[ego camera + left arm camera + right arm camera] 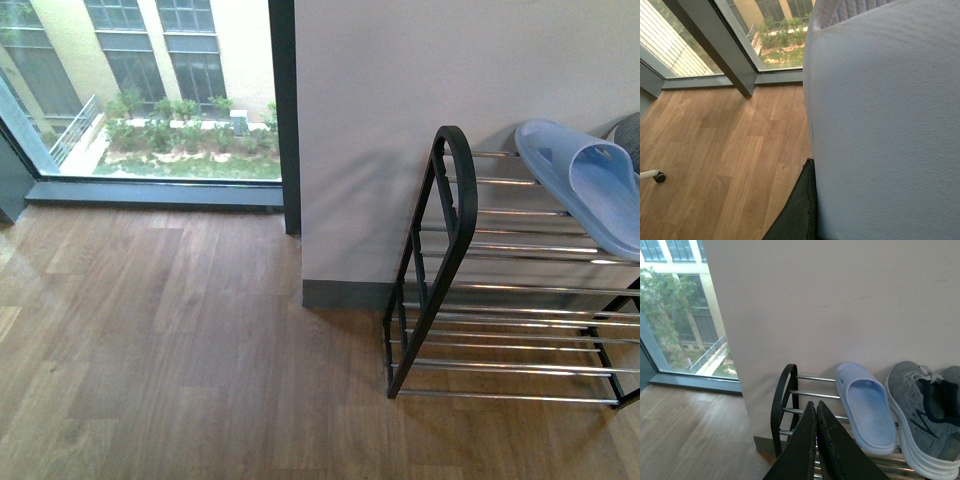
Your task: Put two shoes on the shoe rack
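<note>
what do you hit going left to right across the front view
window → dark window frame post → white wall → black side of the shoe rack → light blue slipper on the top shelf

Slipper (pixel 590 185) on my rack: light blue. Rack frame (pixel 455 215): black; rods (pixel 510 290) chrome. Sneaker (pixel 922 410) beside it: mottled grey, white sole. Floor (pixel 150 340): brown woodgrain. My right pincer (pixel 816 440): black. Pebbled surface (pixel 885 125) filling my left view: pale blue, probably the other slipper.
</note>
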You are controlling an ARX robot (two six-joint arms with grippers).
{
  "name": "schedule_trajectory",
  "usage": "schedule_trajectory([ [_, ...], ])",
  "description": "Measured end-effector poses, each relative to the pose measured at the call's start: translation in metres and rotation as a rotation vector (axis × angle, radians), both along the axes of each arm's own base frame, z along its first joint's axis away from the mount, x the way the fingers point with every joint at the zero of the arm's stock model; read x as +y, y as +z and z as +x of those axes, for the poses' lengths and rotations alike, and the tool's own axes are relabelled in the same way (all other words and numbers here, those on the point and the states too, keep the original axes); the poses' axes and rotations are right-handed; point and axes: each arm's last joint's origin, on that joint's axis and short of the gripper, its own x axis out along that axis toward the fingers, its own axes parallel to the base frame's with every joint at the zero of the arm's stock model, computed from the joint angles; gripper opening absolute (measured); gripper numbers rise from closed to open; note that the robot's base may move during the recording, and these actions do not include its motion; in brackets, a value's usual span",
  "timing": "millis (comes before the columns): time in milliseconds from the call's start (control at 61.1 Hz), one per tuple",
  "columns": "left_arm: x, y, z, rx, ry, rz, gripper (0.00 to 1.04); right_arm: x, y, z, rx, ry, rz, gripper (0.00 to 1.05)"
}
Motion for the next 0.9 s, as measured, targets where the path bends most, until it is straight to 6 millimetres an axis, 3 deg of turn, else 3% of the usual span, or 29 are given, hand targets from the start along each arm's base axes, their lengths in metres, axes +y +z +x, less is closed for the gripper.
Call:
schedule_trajectory([
  [458, 0.0, 0.0, 0.0, 0.0, 0.0, 0.0, 0.02, 0.024, 0.008, -0.018, -0.026, 0.01, -0.003, 0.02],
  [900, 0.0, 0.0, 0.0, 0.0, 0.0, 0.0, 0.02, 0.025, 0.009, -0.029, -0.03, 0.008, -0.003, 0.02],
])
